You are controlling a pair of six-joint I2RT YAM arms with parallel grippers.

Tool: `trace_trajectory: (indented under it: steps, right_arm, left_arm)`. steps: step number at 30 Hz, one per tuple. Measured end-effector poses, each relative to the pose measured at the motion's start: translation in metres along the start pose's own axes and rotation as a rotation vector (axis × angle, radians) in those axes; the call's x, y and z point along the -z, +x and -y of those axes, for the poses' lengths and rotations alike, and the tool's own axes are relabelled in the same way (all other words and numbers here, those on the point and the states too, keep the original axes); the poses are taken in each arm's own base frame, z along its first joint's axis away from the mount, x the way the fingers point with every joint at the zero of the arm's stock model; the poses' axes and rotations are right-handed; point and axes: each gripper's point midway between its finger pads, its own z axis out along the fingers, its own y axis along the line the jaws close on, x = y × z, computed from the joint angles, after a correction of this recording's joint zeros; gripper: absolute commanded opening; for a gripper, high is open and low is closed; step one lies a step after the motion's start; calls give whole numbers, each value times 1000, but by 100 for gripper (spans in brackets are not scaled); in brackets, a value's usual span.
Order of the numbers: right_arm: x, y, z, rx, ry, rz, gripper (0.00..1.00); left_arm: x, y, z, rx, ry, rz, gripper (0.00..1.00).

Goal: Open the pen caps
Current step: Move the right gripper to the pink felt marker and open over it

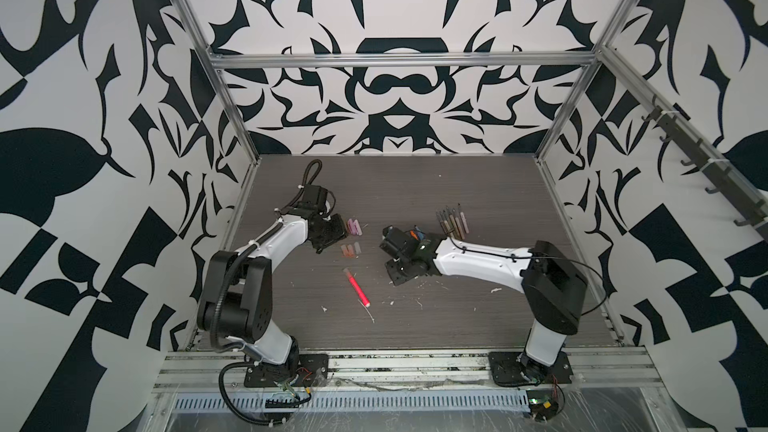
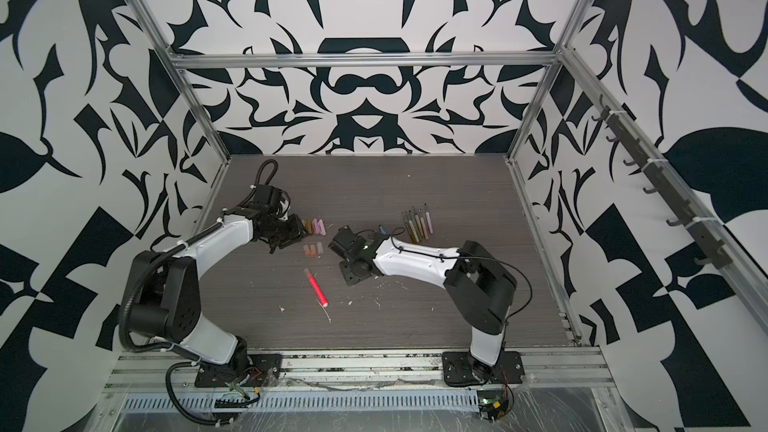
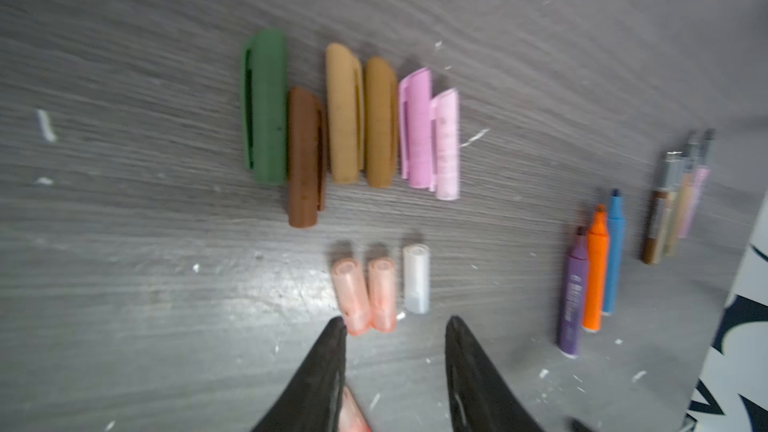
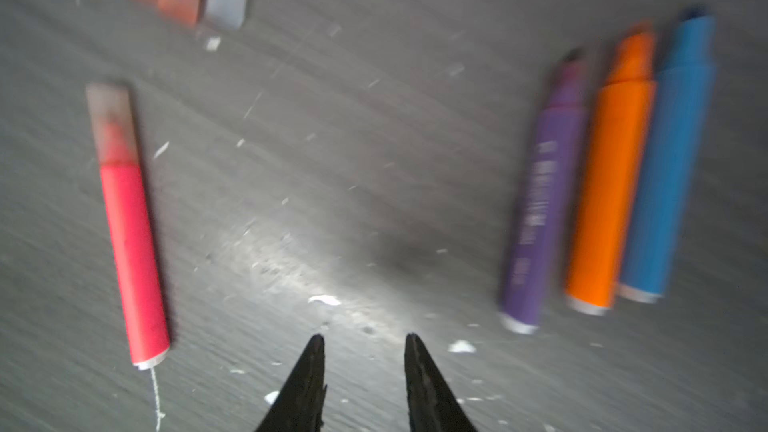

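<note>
My left gripper (image 3: 397, 320) hangs spread, gripping nothing; something pinkish-orange, too blurred to name, shows beside one finger. Just beyond lie three pale caps (image 3: 381, 290), then a row of muted caps (image 3: 345, 114). My right gripper (image 4: 363, 336) is spread and empty too, with a capped pink pen (image 4: 133, 243) on one side and three uncapped pens (image 4: 602, 184) on the other.

B&w patterned walls (image 1: 83, 76), grey woodgrain tabletop (image 1: 415, 184), alu frame rails (image 1: 399, 61), white specks.
</note>
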Motion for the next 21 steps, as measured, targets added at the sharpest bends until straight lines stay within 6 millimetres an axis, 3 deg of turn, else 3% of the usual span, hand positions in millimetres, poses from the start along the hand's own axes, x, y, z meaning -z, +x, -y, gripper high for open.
trace_trajectory:
  steps: [4, 8, 14, 21]
  right_arm:
    - [-15, 8, -35, 64, -30, -33, 41]
    - [-23, 2, -59, 94, -58, -39, 46]
    - [-34, -5, -64, 105, -47, -59, 47]
    - [-41, -4, -63, 122, -33, -82, 47]
  left_arm:
    - [24, -7, 13, -18, 49, 61, 43]
    - [46, -5, 15, -7, 99, 107, 42]
    - [60, 3, 1, 44, 131, 123, 42]
    - [80, 8, 7, 28, 178, 161, 42]
